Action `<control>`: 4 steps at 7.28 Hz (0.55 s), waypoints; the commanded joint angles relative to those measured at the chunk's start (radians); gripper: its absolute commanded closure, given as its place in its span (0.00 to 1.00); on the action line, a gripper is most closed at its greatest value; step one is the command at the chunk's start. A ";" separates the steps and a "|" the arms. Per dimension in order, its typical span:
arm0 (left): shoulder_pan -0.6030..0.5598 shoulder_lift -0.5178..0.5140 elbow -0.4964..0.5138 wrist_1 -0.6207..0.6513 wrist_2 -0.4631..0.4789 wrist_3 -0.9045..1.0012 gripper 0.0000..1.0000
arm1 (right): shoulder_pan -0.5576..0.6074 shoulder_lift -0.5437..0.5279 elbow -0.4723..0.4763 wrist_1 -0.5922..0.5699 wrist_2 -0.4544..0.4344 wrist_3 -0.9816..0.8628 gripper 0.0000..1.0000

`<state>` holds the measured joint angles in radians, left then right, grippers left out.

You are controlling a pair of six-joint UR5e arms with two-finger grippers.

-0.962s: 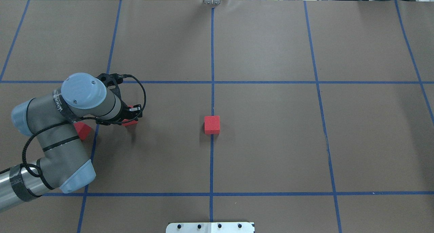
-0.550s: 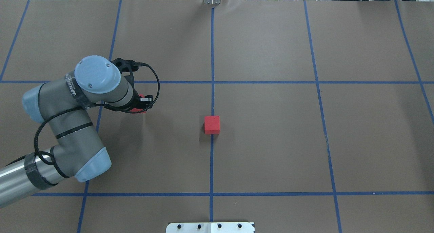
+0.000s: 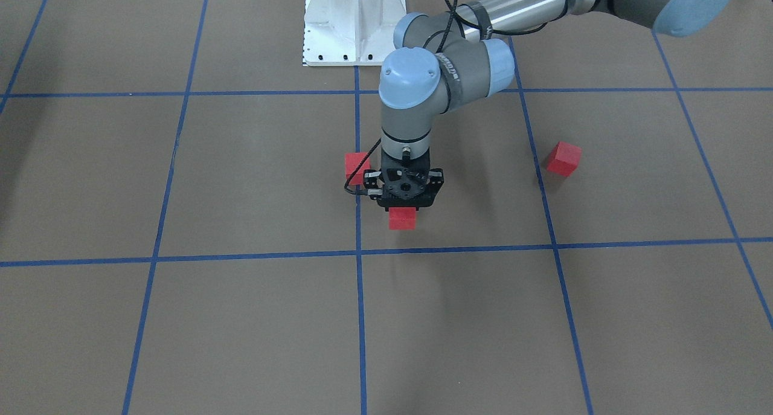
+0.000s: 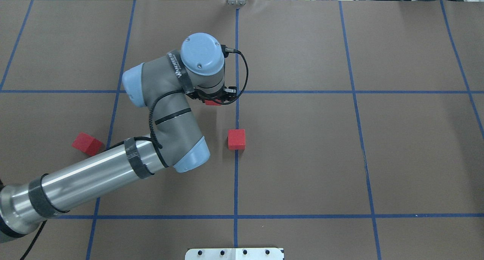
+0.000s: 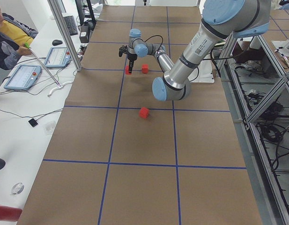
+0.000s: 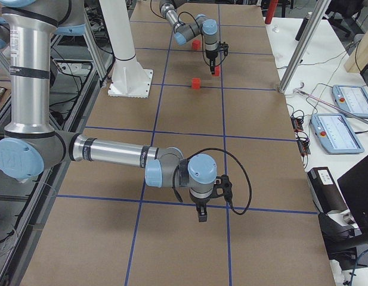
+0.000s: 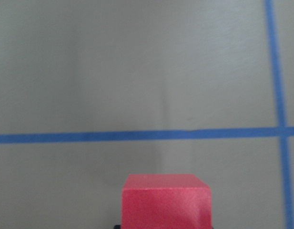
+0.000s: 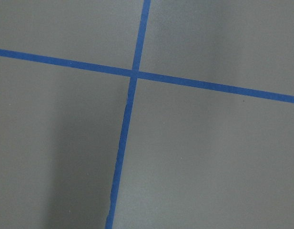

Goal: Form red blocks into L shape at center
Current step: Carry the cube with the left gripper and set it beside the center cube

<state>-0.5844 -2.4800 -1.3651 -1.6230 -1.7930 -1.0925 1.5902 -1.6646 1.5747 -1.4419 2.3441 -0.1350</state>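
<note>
My left gripper [image 3: 403, 209] is shut on a red block [image 3: 402, 219] and holds it above the brown paper, just left of the vertical blue centre line [image 4: 236, 112] in the overhead view. The held block also shows in the overhead view [image 4: 213, 102] and in the left wrist view [image 7: 166, 200]. A second red block [image 4: 236, 139] sits on the centre line, nearer the robot than the held one. A third red block [image 4: 87, 143] lies far to the left, beside the left arm. My right gripper [image 6: 201, 215] hovers over a tape crossing far to the right; I cannot tell if it is open.
The white robot base plate [image 4: 234, 253] sits at the near table edge. Blue tape lines split the brown paper into large squares. An operator [image 5: 8, 35] and tablets [image 5: 22, 77] are on a side table beyond the far edge.
My left arm has carried the red block right and away from the robot, from the left square to just beside the centre line. The third block on the left is now uncovered.
</note>
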 commanded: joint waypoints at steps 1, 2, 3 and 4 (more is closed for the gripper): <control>0.041 -0.097 0.098 -0.005 0.024 0.003 1.00 | -0.001 -0.001 -0.007 0.000 0.000 0.002 0.00; 0.058 -0.097 0.098 -0.003 0.024 0.002 1.00 | -0.001 -0.001 -0.007 0.000 0.000 0.002 0.00; 0.069 -0.097 0.100 0.000 0.027 0.002 1.00 | -0.001 -0.001 -0.007 0.000 0.000 0.002 0.00; 0.070 -0.097 0.103 0.003 0.024 -0.010 1.00 | -0.001 -0.001 -0.007 0.000 0.000 0.002 0.00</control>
<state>-0.5218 -2.5755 -1.2669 -1.6235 -1.7679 -1.0932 1.5893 -1.6658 1.5682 -1.4419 2.3439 -0.1335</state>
